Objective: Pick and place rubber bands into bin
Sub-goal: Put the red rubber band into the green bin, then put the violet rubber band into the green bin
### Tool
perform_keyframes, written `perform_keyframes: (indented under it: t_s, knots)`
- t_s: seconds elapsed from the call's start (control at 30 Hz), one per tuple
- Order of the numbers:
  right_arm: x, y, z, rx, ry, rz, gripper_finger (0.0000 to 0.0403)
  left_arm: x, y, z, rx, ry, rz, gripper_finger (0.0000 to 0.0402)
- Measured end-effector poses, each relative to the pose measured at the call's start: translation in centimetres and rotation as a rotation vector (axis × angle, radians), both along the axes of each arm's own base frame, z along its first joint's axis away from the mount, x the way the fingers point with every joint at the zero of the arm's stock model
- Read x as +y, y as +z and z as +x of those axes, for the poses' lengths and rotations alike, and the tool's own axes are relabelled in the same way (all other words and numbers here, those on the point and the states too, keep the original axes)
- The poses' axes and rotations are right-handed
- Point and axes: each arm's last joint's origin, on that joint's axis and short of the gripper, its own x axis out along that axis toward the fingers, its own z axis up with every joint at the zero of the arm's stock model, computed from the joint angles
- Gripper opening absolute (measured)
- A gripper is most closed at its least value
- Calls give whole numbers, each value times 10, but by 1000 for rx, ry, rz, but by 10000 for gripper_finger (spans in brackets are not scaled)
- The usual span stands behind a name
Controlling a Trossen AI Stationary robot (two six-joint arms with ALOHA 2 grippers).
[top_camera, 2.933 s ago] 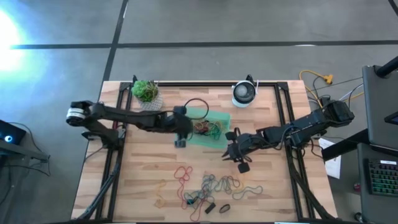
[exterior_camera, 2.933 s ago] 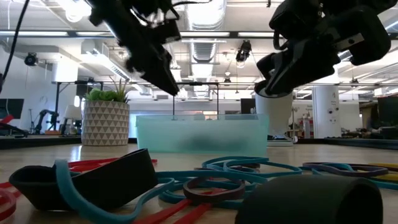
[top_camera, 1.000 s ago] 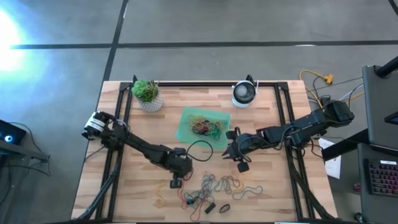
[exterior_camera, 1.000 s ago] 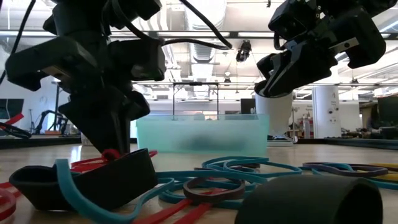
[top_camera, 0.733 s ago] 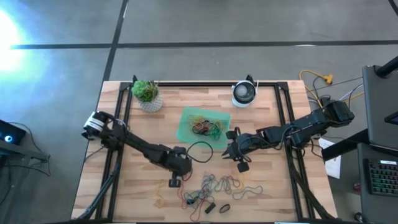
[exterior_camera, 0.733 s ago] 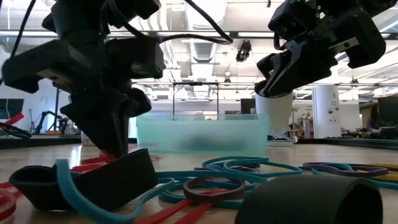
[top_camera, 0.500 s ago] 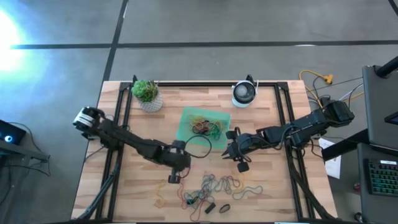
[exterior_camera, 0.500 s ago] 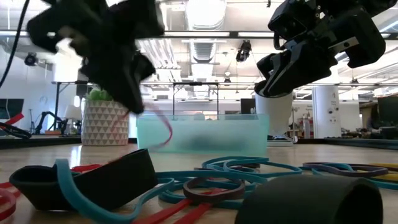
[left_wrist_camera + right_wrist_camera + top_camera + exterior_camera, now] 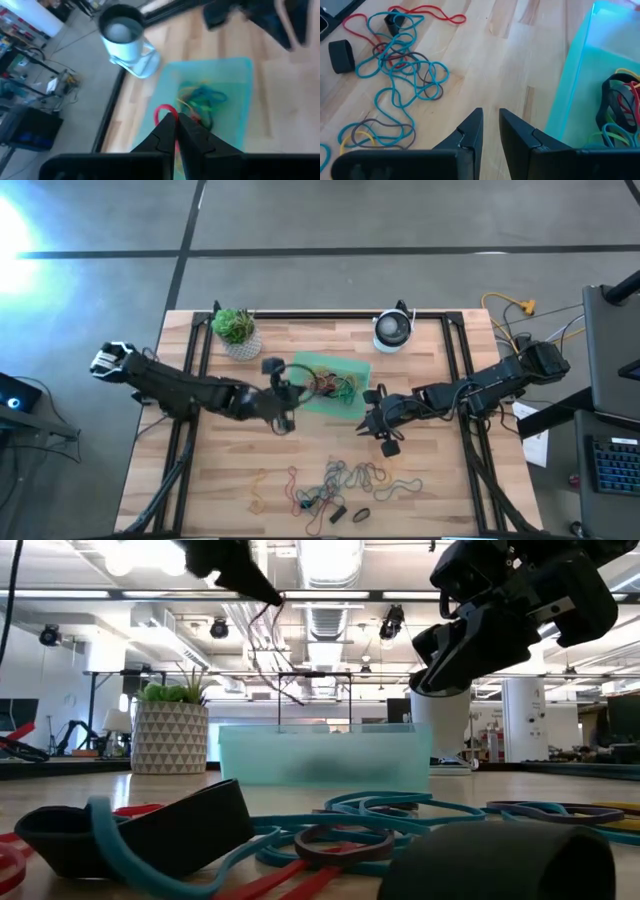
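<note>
Red rubber band [image 9: 161, 113], pinched in clenched left gripper [image 9: 176, 131], raised beside the bin [image 9: 342, 402]. Bin holds several bands. Loose rubber bands [image 9: 345, 480] lie on wooden table [image 9: 230, 460]. Right gripper [image 9: 490, 127], fingers slightly parted, empty, hovers beside bin.

We see our left claw [image 9: 176, 125] pinched tight on a thin red rubber band [image 9: 164, 112], above the translucent green plastic tray [image 9: 235, 95]. Green and yellow bands [image 9: 202, 99] lie inside it on the wooden table [image 9: 290, 105], a round white device [image 9: 125, 37] beside it.
</note>
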Motion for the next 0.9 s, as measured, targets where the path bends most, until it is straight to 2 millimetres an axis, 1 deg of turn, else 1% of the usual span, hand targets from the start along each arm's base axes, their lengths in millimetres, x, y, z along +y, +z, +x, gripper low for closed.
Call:
perform_keyframes:
  t_s: [0.1, 0.17, 0.27, 0.37, 0.53, 0.6, 0.7, 0.8, 0.9]
  knots:
    - [0, 1, 0, -7, -1, 1, 57, 16, 1, 1, 4, 23, 4, 0]
    - [0, 0, 0, -6, 0, 1, 57, 27, -2, 3, 18, 31, -15, 0]
    - [0, 0, 0, -6, 0, 2, 57, 44, -15, 11, 66, 29, -60, 0]
    - [0, 0, 0, -6, 0, 1, 57, 59, -30, 21, 104, 75, -85, 0]
    - [0, 0, 0, -6, 0, 1, 57, 71, -56, 34, 201, 104, -83, 5]
    - [0, 0, 0, -6, 0, 2, 57, 72, -65, 38, 237, 99, -79, 20]
    - [0, 0, 0, -5, -3, 5, 57, 72, -74, 42, 264, 98, -78, 57]
    - [0, 0, 0, 3, -26, 33, 57, 72, -76, 43, 262, 105, -89, 94]
    - [1, -2, -2, 47, -45, 85, 57, 69, -72, 42, 248, 113, -108, 124]
